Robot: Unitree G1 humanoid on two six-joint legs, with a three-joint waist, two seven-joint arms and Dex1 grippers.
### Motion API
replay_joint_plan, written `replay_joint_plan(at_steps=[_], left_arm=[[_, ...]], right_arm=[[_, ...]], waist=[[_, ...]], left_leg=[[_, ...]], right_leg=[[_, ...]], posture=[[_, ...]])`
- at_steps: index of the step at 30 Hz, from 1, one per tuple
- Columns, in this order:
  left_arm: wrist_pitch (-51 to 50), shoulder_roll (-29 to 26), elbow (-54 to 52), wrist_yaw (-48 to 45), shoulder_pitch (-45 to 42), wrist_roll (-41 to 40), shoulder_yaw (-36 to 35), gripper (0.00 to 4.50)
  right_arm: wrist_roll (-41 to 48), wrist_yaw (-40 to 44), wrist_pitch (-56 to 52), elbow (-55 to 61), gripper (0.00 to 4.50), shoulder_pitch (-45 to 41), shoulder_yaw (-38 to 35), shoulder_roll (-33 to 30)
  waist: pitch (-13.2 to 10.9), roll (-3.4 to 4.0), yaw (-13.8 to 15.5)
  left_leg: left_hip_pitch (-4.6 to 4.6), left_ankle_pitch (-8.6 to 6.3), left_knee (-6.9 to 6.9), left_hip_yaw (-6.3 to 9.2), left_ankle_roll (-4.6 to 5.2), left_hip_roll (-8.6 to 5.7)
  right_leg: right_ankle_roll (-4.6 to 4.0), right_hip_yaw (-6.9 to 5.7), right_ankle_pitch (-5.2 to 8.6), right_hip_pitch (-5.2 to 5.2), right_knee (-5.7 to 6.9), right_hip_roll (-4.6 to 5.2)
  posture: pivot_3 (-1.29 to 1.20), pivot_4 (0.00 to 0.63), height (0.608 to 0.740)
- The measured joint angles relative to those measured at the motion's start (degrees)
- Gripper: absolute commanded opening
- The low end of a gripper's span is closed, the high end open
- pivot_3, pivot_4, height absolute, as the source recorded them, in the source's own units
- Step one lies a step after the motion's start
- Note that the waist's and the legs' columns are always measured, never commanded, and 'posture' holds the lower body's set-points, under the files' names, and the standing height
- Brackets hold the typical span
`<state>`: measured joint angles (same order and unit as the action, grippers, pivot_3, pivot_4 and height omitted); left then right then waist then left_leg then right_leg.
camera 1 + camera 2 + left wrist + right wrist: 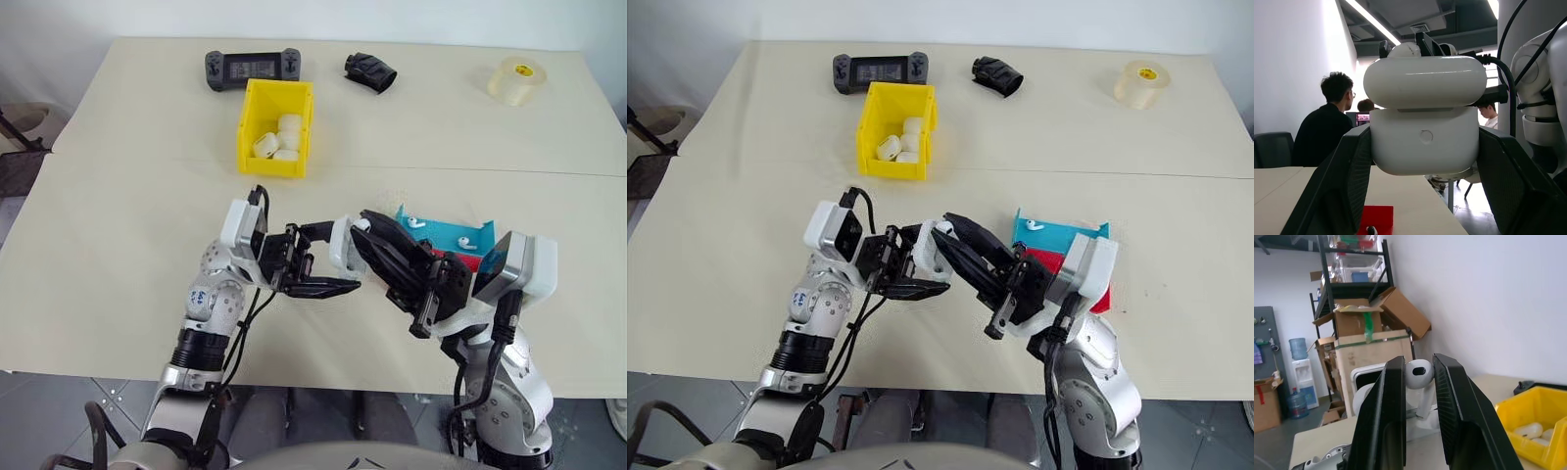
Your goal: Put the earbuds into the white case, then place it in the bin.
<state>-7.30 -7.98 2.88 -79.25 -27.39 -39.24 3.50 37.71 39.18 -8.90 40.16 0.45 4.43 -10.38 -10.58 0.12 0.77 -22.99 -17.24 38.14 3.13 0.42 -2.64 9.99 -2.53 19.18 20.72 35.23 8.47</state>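
glossy white case (1425, 142), a rounded rectangle with its lid flipped up, sits clamped between the left gripper's (328, 274) black fingers at frame centre. right gripper (1418, 374) pinches a smooth white earbud (1419, 373) just beside the case. yellow plastic bin (248, 125), tall-walled, stands upper centre holding more cases. more earbuds lie in the blue tray (436, 235), centre right.

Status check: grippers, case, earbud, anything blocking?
Left gripper shut on the white case, lid open. Right gripper pinching an earbud just by the case. Bin holds other cases. Nothing in the way.
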Motion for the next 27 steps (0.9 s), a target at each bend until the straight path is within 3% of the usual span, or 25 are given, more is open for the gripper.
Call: replay_joint_plan(at_steps=[18,25,27], left_arm=[[-1.4,0.2,-0.4,0.7,-0.4,0.4,0.4,2.8],[-1.3,0.6,-0.4,0.8,-0.4,1.3,0.9,2.8],[-1.1,0.8,-0.3,0.8,-0.4,1.3,0.9,2.8]], right_arm=[[-0.4,0.5,3.9,-2.9,0.45,0.3,0.4,-3.6],[2.4,1.2,3.0,-2.8,0.45,-0.2,-1.0,-8.5],[4.1,1.2,1.9,-2.8,1.19,-0.7,-1.7,-9.7]], waist=[[0.0,0.0,-0.5],[0.0,0.0,-0.6],[0.0,0.0,-0.6]], left_leg=[[0.02,0.0,0.0,-0.01,-0.01,0.0],[0.02,0.0,0.0,-0.01,-0.01,0.01],[0.02,0.0,0.0,-0.01,-0.01,0.01]], right_leg=[[-0.03,0.02,0.01,0.03,0.1,0.0],[-0.03,0.02,0.02,0.02,0.09,0.0],[-0.03,0.02,0.02,0.01,0.09,0.01]], posture=[[0.0,0.15,0.74],[0.0,0.15,0.74],[0.0,0.15,0.74]])
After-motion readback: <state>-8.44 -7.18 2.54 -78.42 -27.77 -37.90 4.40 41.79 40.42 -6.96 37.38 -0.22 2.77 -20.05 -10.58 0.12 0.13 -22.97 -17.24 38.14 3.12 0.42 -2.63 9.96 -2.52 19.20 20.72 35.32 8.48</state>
